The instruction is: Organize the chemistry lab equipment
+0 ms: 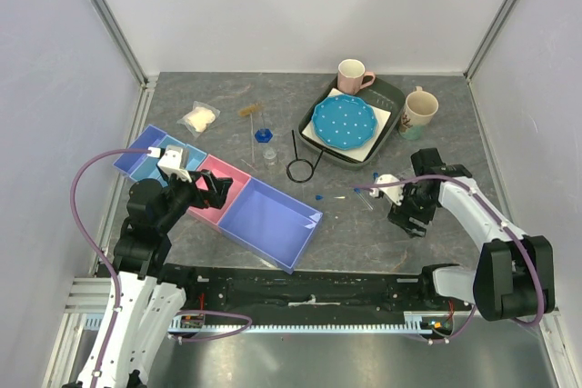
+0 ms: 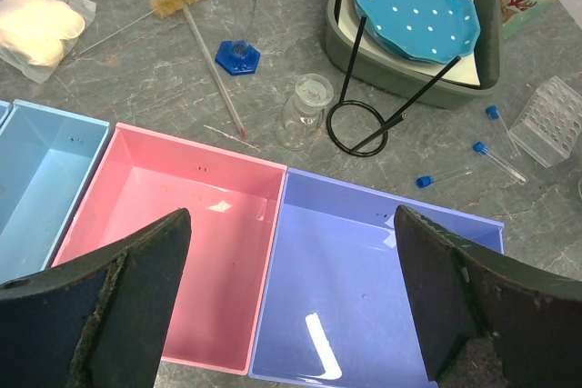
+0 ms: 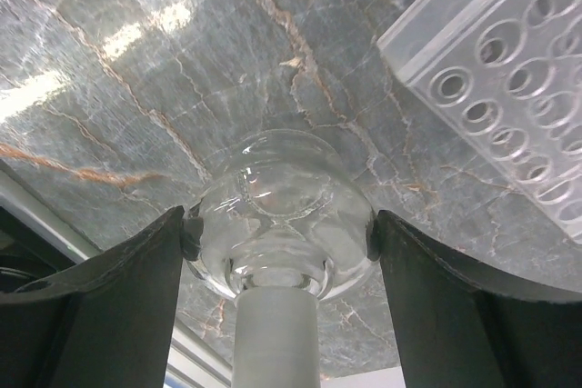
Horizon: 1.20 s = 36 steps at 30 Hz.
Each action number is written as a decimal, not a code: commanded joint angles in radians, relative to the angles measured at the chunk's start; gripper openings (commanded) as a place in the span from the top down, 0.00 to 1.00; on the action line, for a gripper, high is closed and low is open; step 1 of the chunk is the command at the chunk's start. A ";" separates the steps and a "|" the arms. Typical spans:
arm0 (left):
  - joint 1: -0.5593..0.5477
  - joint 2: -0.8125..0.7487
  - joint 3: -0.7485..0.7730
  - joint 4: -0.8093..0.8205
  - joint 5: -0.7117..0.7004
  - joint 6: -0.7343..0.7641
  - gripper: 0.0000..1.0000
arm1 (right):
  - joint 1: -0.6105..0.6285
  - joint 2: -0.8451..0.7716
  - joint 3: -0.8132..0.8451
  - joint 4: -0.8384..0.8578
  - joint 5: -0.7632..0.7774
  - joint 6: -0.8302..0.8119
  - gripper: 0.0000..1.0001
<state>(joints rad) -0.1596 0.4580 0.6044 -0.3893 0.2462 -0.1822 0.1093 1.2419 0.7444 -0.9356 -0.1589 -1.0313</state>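
Observation:
My right gripper is shut on a clear round little bottle, held low over the table at the right. The clear tube rack lies just beside it. My left gripper is open and empty above the pink bin and purple bin. On the table lie a second clear bottle, the black wire ring on its stem, blue-capped tubes, the blue hexagonal piece, a brush stick and the bag of white wads.
A light blue bin stands left of the pink one. A grey tray at the back right holds the blue dotted plate. Two mugs stand by it. Walls enclose the table.

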 commanded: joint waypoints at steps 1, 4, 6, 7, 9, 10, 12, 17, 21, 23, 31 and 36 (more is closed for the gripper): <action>-0.003 -0.001 0.000 0.018 0.022 -0.002 0.02 | 0.009 -0.015 0.084 -0.006 -0.062 0.010 0.46; -0.003 -0.002 0.000 0.018 0.022 -0.002 0.02 | 0.029 -0.016 0.118 -0.029 -0.077 0.016 0.46; -0.003 -0.002 0.000 0.020 0.022 0.000 0.02 | 0.046 -0.021 0.147 -0.042 -0.093 0.028 0.46; -0.003 -0.004 0.000 0.018 0.024 -0.002 0.02 | 0.070 -0.021 0.159 -0.054 -0.096 0.034 0.46; -0.003 -0.004 0.001 0.018 0.022 0.000 0.02 | 0.102 -0.025 0.199 -0.065 -0.106 0.059 0.47; -0.003 -0.004 0.000 0.018 0.022 -0.003 0.02 | 0.143 -0.022 0.214 -0.071 -0.108 0.068 0.47; -0.003 -0.009 0.001 0.018 0.021 -0.003 0.02 | 0.190 -0.010 0.265 -0.080 -0.102 0.095 0.47; -0.003 -0.030 0.001 0.018 0.004 -0.003 0.02 | 0.403 0.062 0.392 -0.092 -0.070 0.151 0.47; -0.003 -0.062 0.001 0.020 -0.037 -0.003 0.03 | 0.575 0.158 0.541 -0.089 -0.028 0.185 0.46; -0.003 -0.077 0.003 0.010 -0.068 -0.003 0.03 | 0.667 0.230 0.594 -0.086 -0.011 0.198 0.46; -0.003 -0.160 0.012 -0.023 -0.280 -0.016 0.04 | 0.897 0.517 0.845 -0.088 0.009 0.205 0.45; -0.003 -0.249 0.015 -0.040 -0.412 -0.030 0.05 | 0.951 0.631 0.926 -0.049 0.016 0.201 0.43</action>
<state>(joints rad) -0.1596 0.2691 0.6041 -0.4309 -0.0181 -0.1856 1.0332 1.8198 1.5875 -1.0115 -0.1619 -0.8406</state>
